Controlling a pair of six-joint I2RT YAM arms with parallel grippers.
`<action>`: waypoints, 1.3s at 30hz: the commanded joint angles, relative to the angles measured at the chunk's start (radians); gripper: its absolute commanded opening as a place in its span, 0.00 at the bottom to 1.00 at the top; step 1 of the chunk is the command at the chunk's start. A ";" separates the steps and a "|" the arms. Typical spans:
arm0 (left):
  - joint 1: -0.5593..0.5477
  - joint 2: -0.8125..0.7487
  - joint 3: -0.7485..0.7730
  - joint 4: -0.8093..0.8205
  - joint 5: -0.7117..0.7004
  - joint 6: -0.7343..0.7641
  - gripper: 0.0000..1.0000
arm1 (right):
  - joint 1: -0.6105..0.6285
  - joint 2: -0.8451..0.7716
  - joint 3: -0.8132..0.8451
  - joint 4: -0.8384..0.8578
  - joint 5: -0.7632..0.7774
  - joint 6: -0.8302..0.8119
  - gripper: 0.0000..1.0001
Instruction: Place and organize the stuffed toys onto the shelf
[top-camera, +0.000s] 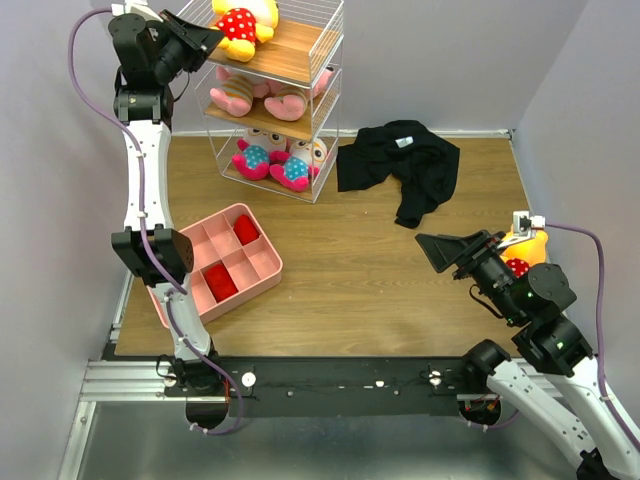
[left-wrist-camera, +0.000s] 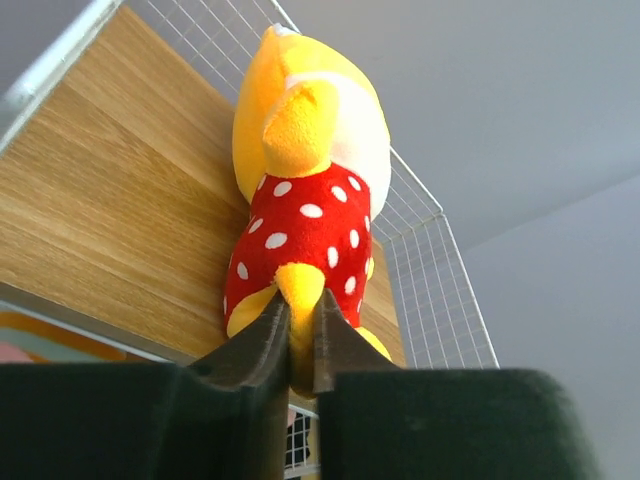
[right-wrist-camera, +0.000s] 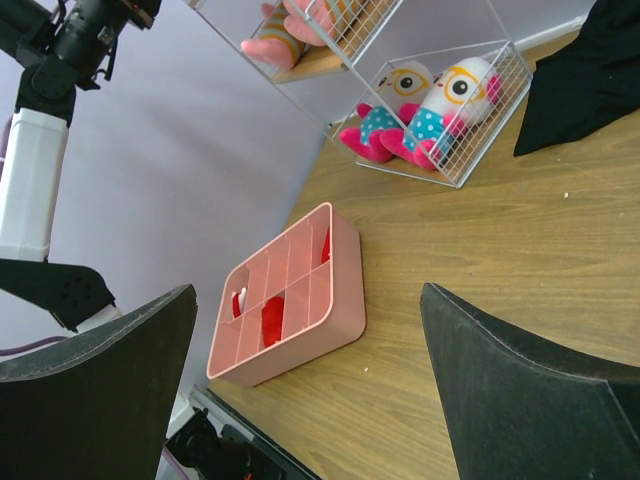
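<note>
The shelf stands at the back left. A yellow toy in a red polka-dot outfit lies on its top board. My left gripper is shut on that toy's yellow leg; in the left wrist view the gripper pinches the leg below the toy's body. Two pink striped toys lie on the middle tier and two white-faced toys with glasses on the bottom tier. A second yellow toy lies at the right, behind my right arm. My right gripper is open and empty above the table.
A pink compartment tray with red items sits at the front left and also shows in the right wrist view. A black garment lies right of the shelf. Walls close in on the left, back and right.
</note>
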 joint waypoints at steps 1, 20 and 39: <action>0.014 0.012 0.026 0.055 -0.053 0.029 0.34 | -0.001 -0.010 -0.006 -0.010 0.021 0.002 1.00; 0.051 -0.054 -0.060 0.109 -0.099 0.035 0.64 | -0.001 0.005 -0.012 0.004 0.013 0.011 1.00; 0.060 -0.224 -0.180 0.150 -0.157 0.081 0.78 | -0.001 0.028 0.004 -0.013 -0.007 0.005 1.00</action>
